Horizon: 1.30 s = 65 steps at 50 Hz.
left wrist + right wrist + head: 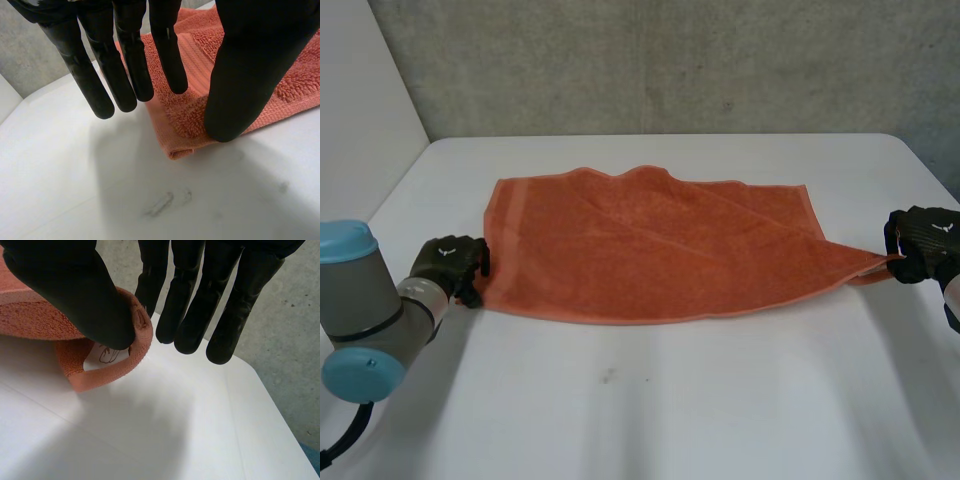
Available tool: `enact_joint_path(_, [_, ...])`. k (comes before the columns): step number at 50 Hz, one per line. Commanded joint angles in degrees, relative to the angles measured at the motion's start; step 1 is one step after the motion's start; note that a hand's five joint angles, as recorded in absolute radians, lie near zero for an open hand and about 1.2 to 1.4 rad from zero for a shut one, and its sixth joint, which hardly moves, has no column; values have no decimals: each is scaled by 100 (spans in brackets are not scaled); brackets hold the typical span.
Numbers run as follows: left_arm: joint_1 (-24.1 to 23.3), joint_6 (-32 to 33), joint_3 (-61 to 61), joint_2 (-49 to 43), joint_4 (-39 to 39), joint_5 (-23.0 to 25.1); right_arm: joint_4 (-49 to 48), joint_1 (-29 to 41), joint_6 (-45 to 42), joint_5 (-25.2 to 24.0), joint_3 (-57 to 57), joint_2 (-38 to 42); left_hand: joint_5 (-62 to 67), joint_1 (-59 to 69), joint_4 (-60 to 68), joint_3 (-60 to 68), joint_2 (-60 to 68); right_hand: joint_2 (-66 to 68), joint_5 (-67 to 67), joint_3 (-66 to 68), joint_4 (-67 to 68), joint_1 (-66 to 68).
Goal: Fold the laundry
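Observation:
An orange towel (pixel 650 250) lies spread on the white table (pixel 670 400), with a diagonal fold running toward its near right corner. My left hand (pixel 450 262) is at the towel's near left corner. In the left wrist view the fingers (pixel 125 75) hang straight above the towel's edge (pixel 187 117) and the thumb tip rests on the cloth, apart from the fingers. My right hand (pixel 923 240) holds the near right corner, drawn out to a point. In the right wrist view that corner (pixel 100 377) curls round the thumb (pixel 75 285), pinched against the nearest finger.
A grey concrete wall (pixel 670 60) stands behind the table's far edge. A white panel (pixel 360 90) closes the left side. Bare table stretches in front of the towel to the near edge.

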Motion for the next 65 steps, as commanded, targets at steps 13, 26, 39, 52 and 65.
enact_joint_path(13, [-80,6,95,-153,-9,9,0,0,0,0,-9,-1,628,594,597,595,595,1220,1354,1191,1161,2364])
enact_joint_path(26, [-159,-11,77,-162,-9,18,0,0,0,0,-18,8,3486,3451,3454,3452,3452,1220,1354,1191,1161,2364])
enact_joint_path(39, [-177,-64,-581,1084,141,-9,18,0,0,0,0,-27,3486,3452,3454,3452,3452,1220,1354,1191,1161,2364])
enact_joint_path(52, [192,24,-1688,2490,-1069,17,2215,-26,-1327,-281,-264,-484,3486,3452,3454,3452,3452,1220,1354,1191,1161,2364])
enact_joint_path(65, [403,542,-2138,3494,-2452,421,5274,-554,-4096,-246,-359,-1073,3486,3452,3454,3452,3452,1220,1354,1191,1161,2364])
